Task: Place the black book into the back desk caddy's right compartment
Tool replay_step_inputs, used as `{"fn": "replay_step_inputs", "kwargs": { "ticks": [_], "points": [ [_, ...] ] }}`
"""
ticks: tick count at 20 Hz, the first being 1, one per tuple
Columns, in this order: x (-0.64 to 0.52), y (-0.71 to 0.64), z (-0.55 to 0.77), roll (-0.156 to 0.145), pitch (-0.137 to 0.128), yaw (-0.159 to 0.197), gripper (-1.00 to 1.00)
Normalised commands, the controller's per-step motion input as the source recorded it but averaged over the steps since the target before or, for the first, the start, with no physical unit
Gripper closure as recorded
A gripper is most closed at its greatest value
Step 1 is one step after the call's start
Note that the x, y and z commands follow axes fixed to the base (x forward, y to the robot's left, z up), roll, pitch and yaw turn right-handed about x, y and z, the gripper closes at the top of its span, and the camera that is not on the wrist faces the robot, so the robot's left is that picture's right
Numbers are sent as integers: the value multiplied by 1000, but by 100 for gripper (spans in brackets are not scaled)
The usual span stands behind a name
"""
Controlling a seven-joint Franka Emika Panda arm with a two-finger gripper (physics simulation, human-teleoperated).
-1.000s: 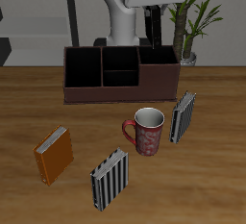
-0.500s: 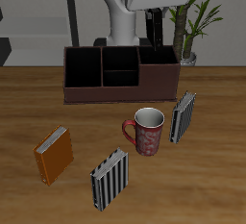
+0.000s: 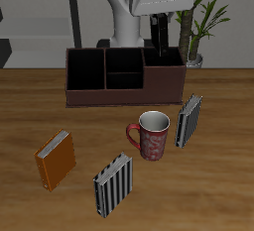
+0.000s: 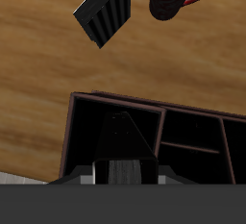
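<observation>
**A:** Where is the black book [image 3: 159, 40], and what is the gripper [image 3: 159, 29] doing?

**B:** The book hangs upright under the gripper, whose two fingers are pressed against its covers. It sits over the right compartment [image 3: 169, 74] of the back desk caddy [image 3: 99, 95], at the table's far side. In the exterior view its lower edge is about level with the caddy's rim. I cannot tell whether it has dipped inside.

**A:** What does the book look like?

**B:** From the front it is a slim, dark, upright slab. The wrist view looks straight down its length: a black block [image 4: 123, 143] against the compartment's black interior [image 4: 86, 136], so its outline is faint. Grey page edges show at the top, between the fingers.

**A:** How will it handle?

**B:** Probably light and stiff, as a small hardcover would be. The smooth covers may slip, so a firm pinch across both covers near the top edge suits it best. It could tip if a corner catches on a divider.

**A:** Anything else nearby?

**B:** A red mug [image 3: 154, 136] stands well apart, nearer the table's front.
</observation>
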Motion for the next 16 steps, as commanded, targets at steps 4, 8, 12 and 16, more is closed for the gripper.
{"fn": "replay_step_inputs", "kwargs": {
  "ticks": [4, 8, 12, 16],
  "points": [
    [58, 45, -155, 17, 21, -2, 100],
    [20, 56, -248, 23, 40, 8, 100],
    [42, 16, -191, 11, 22, 13, 100],
    [42, 2, -261, 8, 44, -8, 100]
  ]
}}
